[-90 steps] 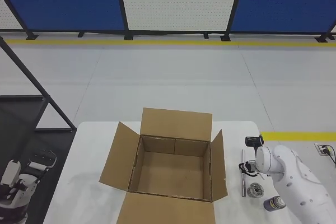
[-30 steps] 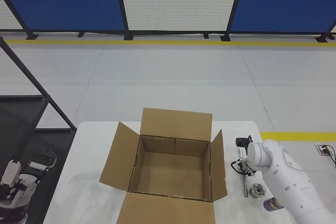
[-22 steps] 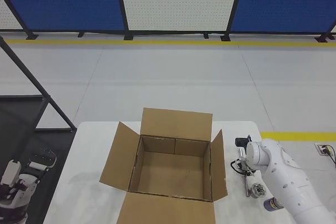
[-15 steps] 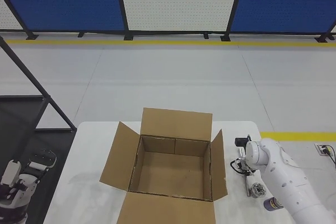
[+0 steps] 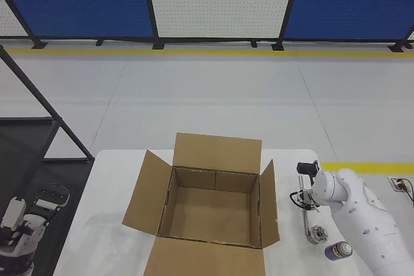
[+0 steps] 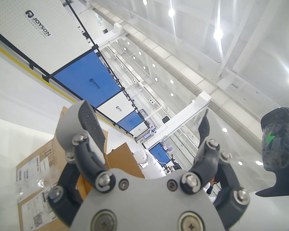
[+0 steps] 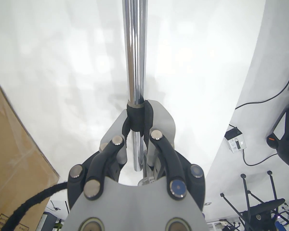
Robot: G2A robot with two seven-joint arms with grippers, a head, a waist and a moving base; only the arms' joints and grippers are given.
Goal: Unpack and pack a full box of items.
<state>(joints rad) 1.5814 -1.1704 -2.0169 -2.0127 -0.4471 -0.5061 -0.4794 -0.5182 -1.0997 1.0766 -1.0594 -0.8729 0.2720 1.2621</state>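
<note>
One open box, one rod in the grip

One cardboard box (image 5: 210, 207) stands in the middle of the white surface (image 5: 110, 228), all four flaps folded outward and its bare floor showing. Just right of the box's right flap, a shiny metal rod (image 7: 134, 49) runs roughly parallel to that flap; the right arm's jaws are pinched onto it near one end, black pads pressed against the steel, and most of its length reaches out ahead of them. Whether the rod touches the surface or is lifted off it cannot be told. Near the rod's nearer end, farther right of the box, lie a small round metal part (image 5: 318, 234) and a dark spray can (image 5: 339, 251). The left arm's jaws are spread wide with nothing between them, aimed up at the ceiling, with the box's labelled outer wall beyond them.
</note>
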